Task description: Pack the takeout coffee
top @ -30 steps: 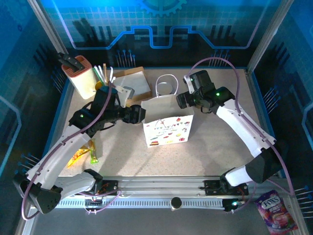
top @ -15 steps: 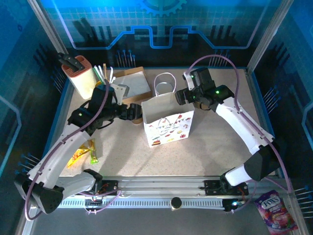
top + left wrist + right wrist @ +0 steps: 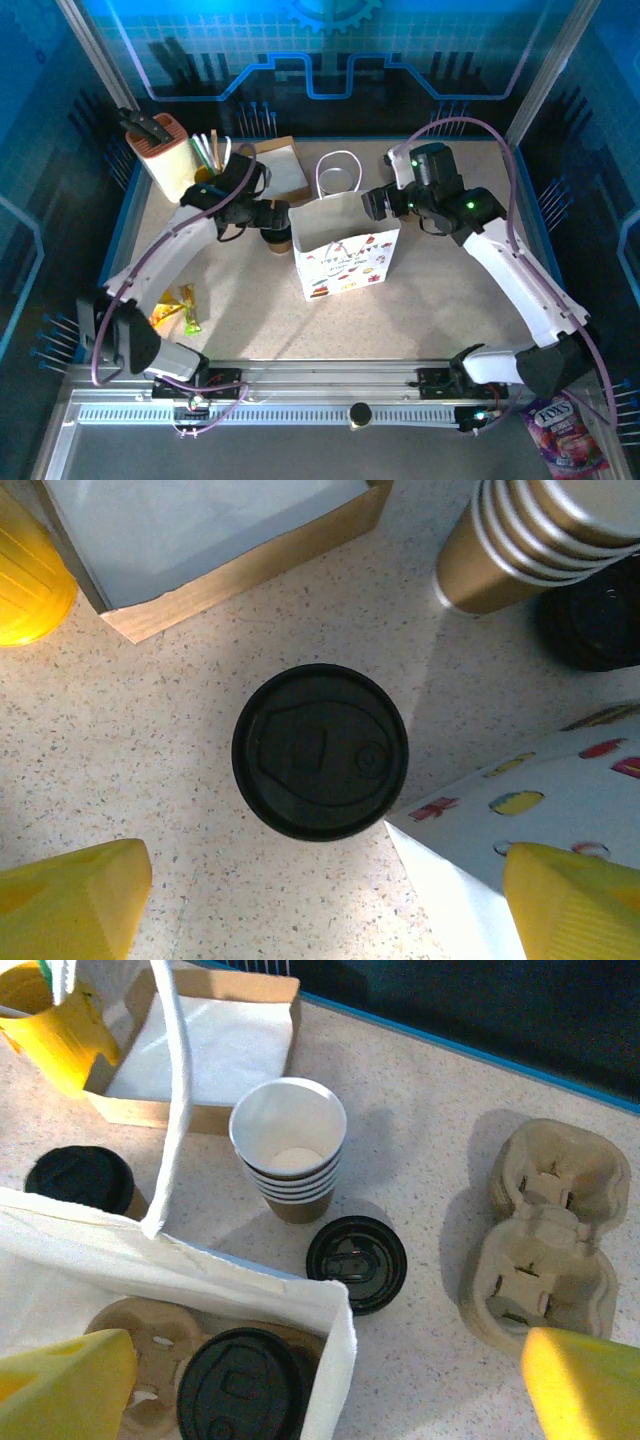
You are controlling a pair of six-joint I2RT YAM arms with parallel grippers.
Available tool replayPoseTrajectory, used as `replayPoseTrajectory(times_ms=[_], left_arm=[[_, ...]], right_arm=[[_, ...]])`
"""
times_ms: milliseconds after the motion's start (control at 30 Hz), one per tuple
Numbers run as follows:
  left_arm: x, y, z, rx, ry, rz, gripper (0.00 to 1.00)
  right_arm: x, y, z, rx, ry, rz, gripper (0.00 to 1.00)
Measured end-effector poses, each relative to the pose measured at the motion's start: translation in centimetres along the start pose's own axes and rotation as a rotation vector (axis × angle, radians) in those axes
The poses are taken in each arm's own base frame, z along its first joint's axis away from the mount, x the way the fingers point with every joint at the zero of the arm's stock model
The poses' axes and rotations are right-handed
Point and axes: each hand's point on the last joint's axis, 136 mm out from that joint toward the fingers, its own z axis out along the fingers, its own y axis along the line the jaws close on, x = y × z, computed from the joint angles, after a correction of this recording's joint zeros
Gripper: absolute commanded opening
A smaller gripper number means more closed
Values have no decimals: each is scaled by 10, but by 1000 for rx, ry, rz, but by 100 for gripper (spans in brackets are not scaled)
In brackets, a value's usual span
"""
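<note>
Fingers of our left gripper (image 3: pixel 320 885) hang spread over a tan paper cup with matte round black plastic lid (image 3: pixel 320 752), upright on the speckled table (image 3: pixel 200 680) (axis vertical, lid skyward), just beside the white printed paper bag (image 3: pixel 560 800). Inside the bag we see another lidded cup (image 3: pixel 240 1385) seated in a moulded pulp carrier (image 3: pixel 130 1345); the right gripper (image 3: pixel 320 1390) gapes wide.

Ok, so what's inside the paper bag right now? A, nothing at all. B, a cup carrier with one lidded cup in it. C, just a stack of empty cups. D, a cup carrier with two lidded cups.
B: the right wrist view looks down into the paper bag, where a pulp carrier holds one black-lidded cup and the slot beside it is empty.
</note>
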Motion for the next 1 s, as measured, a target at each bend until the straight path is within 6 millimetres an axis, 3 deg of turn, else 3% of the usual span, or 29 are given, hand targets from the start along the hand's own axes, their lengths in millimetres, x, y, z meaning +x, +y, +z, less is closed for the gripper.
replayPoseTrajectory(times_ms=[233,433,700,1000], left_arm=[[-5,1,42,-62,116,9,92],[1,2,67,-83,196,26,89],[14,5,80,-101,270,58,83],[13,3,83,-92,279,69,86]], right_arm=[[9,0,4,-16,8,5,99],[10,-3,5,-12,10,12,99],[10,-1,6,-30,10,15,99],[12,-1,10,-33,22,15,99]])
